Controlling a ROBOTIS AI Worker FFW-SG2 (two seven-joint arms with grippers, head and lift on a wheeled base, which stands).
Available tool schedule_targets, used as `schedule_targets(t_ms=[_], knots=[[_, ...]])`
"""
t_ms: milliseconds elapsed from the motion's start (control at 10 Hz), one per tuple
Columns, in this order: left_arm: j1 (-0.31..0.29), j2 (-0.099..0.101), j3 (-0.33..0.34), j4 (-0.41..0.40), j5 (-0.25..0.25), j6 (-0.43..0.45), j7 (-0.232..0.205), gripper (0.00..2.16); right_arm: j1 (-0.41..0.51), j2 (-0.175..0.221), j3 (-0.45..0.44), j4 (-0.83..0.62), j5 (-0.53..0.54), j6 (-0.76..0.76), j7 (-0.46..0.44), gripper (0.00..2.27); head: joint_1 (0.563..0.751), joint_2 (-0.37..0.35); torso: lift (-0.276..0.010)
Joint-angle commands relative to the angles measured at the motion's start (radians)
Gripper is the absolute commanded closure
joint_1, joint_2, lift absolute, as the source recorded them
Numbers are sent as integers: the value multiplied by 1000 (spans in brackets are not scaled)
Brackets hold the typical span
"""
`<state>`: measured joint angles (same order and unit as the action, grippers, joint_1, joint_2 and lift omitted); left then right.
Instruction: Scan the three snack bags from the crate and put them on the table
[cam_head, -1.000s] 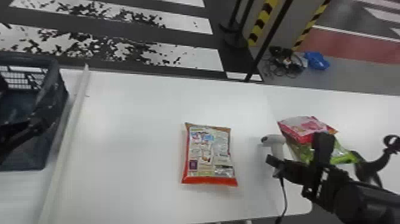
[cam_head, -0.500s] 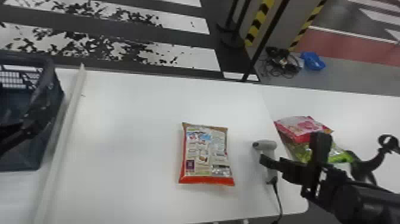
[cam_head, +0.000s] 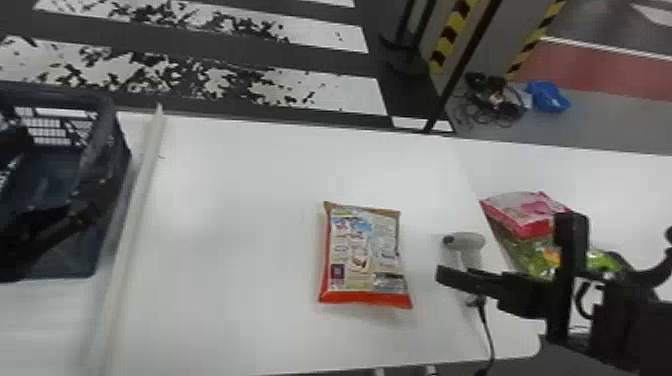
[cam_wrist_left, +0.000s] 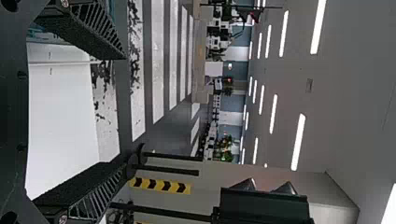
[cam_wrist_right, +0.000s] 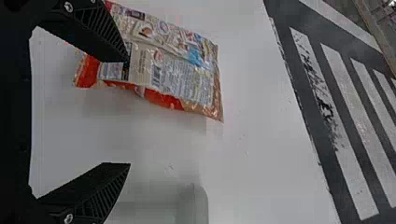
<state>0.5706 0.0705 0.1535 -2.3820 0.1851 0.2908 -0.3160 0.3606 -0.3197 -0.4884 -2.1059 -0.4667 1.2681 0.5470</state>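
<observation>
Though open, the right hand near the scanner, itself between the red-edged bag and pink bag.

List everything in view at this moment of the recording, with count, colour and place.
Table: one, white, spanning the middle
Crate: one, dark blue-grey, left
Strip: one, white, along the table beside the crate
Snack bag: one, beige and red, mid-table
Scanner: one, light grey, right of that bag
Cord: one, black, from the scanner
Pink bag: one, farther right
Green bag: one, against the pink one
Striped posts: two, yellow-black, behind
Cables: tangled, mostly black, on the floor
Blue bundle: one, beside the cables
Ceiling lights: several, white, overhead
Left gripper: one, black, open, crate side
Right gripper: one, black, open, above the table
</observation>
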Motion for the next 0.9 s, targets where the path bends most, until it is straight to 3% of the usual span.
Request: schedule_targets(t_ms=[0,400,800], knots=[[12,0,8,-13,-1,0,0,60,-64,-13,16,53,-15,109,67,87,695,-181,-94],[23,6,15,-17,1,0,-1,60,-184,-41,143,271,34,29,114,90,695,-120,-94],[23,5,20,-20,1,6,-1,56,-261,-42,231,432,96,-78,182,90,695,-101,-94]])
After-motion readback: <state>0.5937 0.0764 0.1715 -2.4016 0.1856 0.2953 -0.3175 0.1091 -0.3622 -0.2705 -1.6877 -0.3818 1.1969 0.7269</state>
